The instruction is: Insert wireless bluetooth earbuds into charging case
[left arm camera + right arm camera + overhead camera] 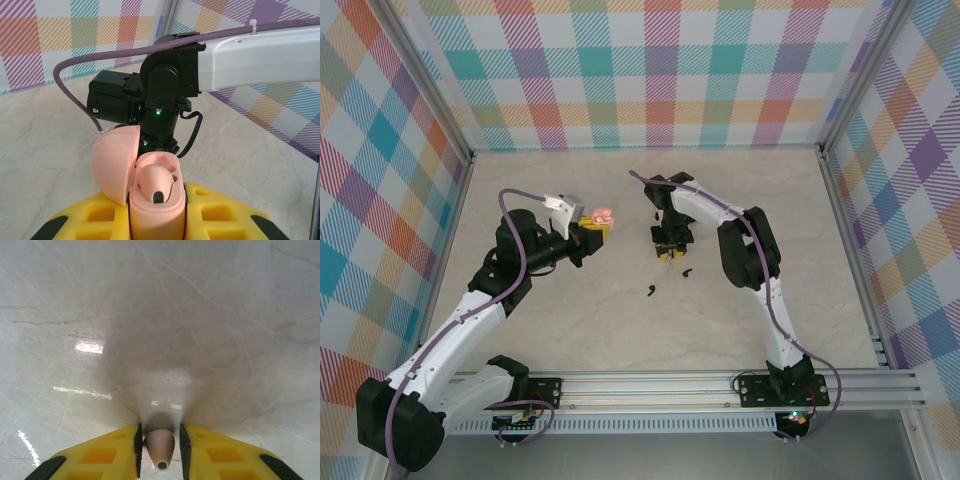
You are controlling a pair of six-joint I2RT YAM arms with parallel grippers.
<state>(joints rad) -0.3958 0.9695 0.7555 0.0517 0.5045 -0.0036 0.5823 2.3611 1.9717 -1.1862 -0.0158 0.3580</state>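
Note:
A pink charging case (pixel 159 220) stands upright between the yellow fingers of my left gripper (pixel 158 202), which is shut on it. Its lid (pixel 114 165) hangs open to the left, and one pink earbud (pixel 156 181) sits in the case. In the top view the case (pixel 604 215) is held left of centre. My right gripper (pixel 160 442) points down at the table, its jaws closing round a pinkish earbud (pixel 160 446) just above the surface. Two tiny black comma-shaped earbuds (pixel 650 292) (pixel 686 271) lie on the table near the right gripper (pixel 669 250).
The marble-look tabletop (pixel 570 330) is walled by plaid panels (pixel 660 70) at the back and both sides. The right arm's black wrist (pixel 160 100) and purple cable (pixel 100 55) are close behind the case in the left wrist view. A metal rail (pixel 720 385) runs along the near edge.

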